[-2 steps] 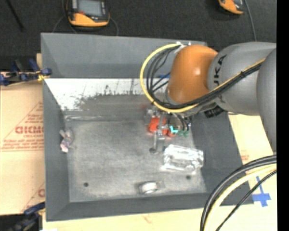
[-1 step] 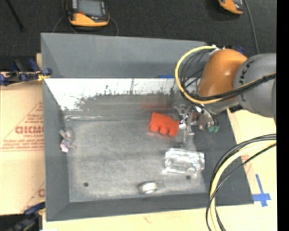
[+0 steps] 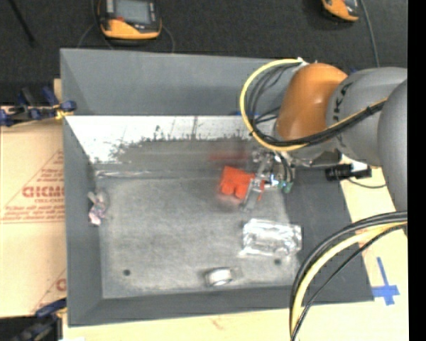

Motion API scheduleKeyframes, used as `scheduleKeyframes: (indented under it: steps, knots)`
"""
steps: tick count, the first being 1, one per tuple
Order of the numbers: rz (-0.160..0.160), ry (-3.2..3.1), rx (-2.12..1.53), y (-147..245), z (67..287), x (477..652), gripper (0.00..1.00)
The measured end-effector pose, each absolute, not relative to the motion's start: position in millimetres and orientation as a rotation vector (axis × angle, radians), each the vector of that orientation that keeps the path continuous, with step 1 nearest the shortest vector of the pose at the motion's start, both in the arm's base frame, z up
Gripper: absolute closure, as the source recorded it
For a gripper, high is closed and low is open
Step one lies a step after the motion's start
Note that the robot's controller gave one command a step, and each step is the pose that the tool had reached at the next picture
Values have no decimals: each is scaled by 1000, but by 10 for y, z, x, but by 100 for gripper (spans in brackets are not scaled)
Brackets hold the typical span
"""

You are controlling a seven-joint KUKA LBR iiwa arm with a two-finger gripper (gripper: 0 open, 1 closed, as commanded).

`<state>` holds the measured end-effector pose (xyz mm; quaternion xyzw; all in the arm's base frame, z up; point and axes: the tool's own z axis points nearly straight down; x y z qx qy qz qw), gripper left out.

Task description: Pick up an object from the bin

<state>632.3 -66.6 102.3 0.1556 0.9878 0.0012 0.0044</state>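
The grey metal bin holds four loose things, well apart from one another. An orange-red block lies towards the far wall, right of the middle. The gripper is just beside the block's right edge and perhaps touching it. The view does not show whether the gripper is spread or closed, nor whether the block sits within it. Nearer the front, below the gripper, lies a crinkled clear plastic packet. A small silvery round thing rests by the front wall, and a small pale pinkish scrap lies against the left wall.
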Motion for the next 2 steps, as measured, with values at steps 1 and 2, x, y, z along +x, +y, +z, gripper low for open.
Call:
scheduleKeyframes:
  steps: [1,2]
  knots:
    - [2,3039,770,-706,1014,6560,0]
    - [-2,2941,1125,-716,693,6516,0]
